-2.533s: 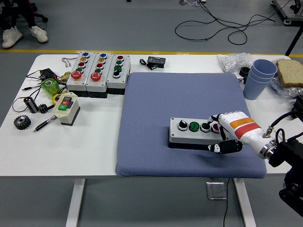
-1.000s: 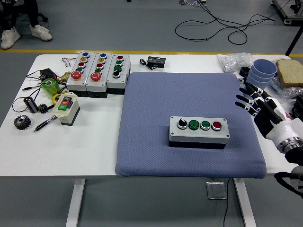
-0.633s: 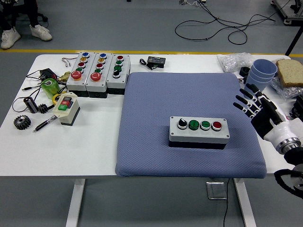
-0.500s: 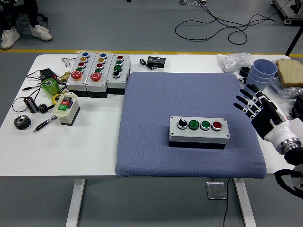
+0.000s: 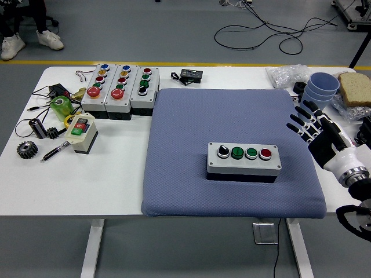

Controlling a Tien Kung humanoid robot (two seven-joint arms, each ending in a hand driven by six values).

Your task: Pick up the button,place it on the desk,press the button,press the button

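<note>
A grey button box (image 5: 244, 161) with a black knob, two green buttons and a red button lies on the blue mat (image 5: 232, 116), right of its middle. My right hand (image 5: 310, 124) hovers at the mat's right edge, to the right of the box and apart from it, fingers spread and empty. My left arm is out of view.
Three grey button boxes (image 5: 119, 88) stand at the back left. A small switch box (image 5: 81, 132), gears, a pen and cables lie at the left. Stacked blue cups (image 5: 318, 92), bread (image 5: 355, 88) and plastic wrap sit at the back right, close to my right hand.
My right hand let go of the button box's right end, lifted away to the right and opened. In the last half second it barely moved.
</note>
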